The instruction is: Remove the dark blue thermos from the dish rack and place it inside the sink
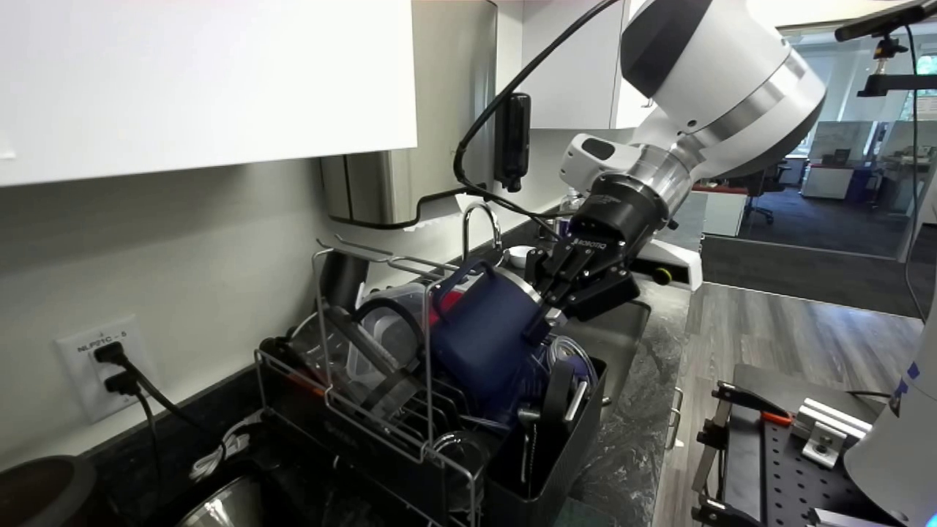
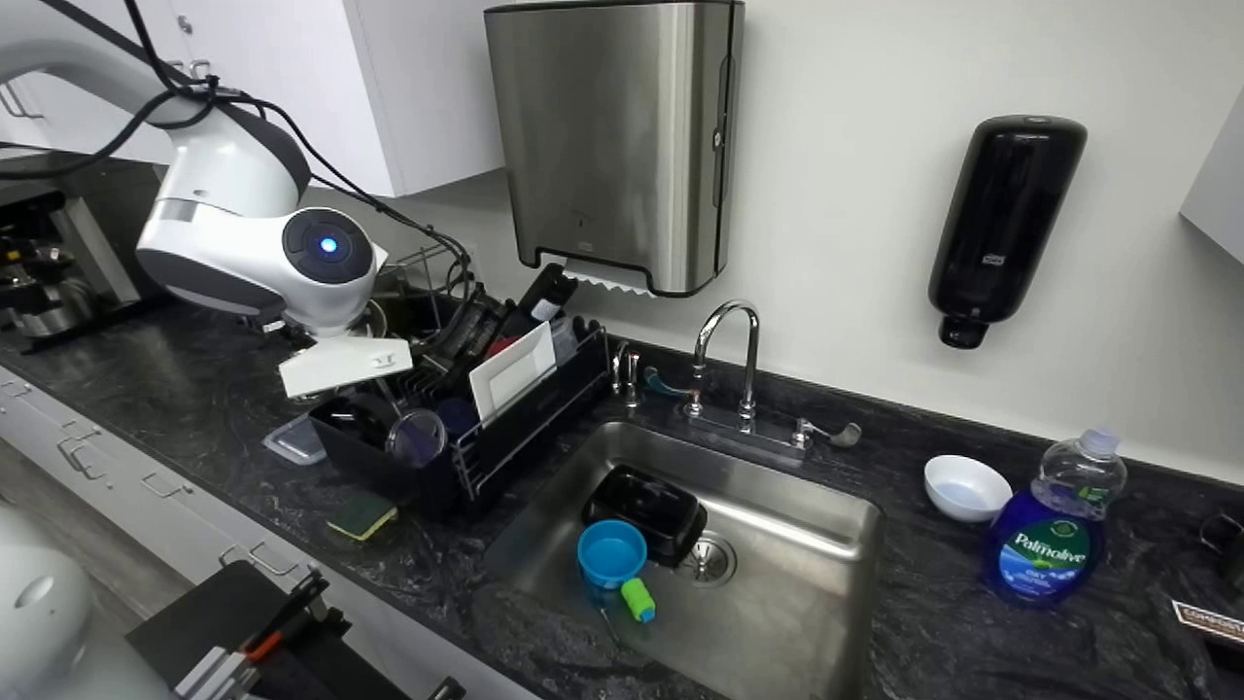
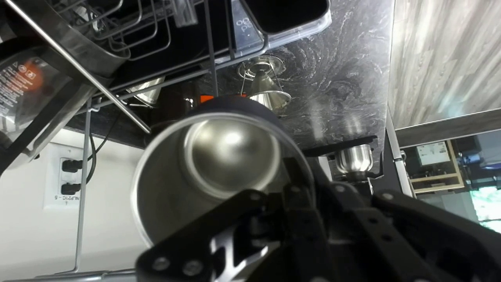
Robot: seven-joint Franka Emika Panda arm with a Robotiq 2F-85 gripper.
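Observation:
The dark blue thermos, a wide mug with a handle and a steel rim, leans tilted among dishes at the dish rack. I cannot tell whether its base rests on the rack. My gripper is shut on its rim. In the wrist view the gripper has one finger inside the steel mouth of the thermos and one outside. In an exterior view the arm hides the thermos and gripper beside the rack. The steel sink is right of the rack there.
The sink holds a black container, a blue cup and a green item. A faucet stands behind it. A white plate stands in the rack. A cutlery bin adjoins the rack. A cabinet hangs above.

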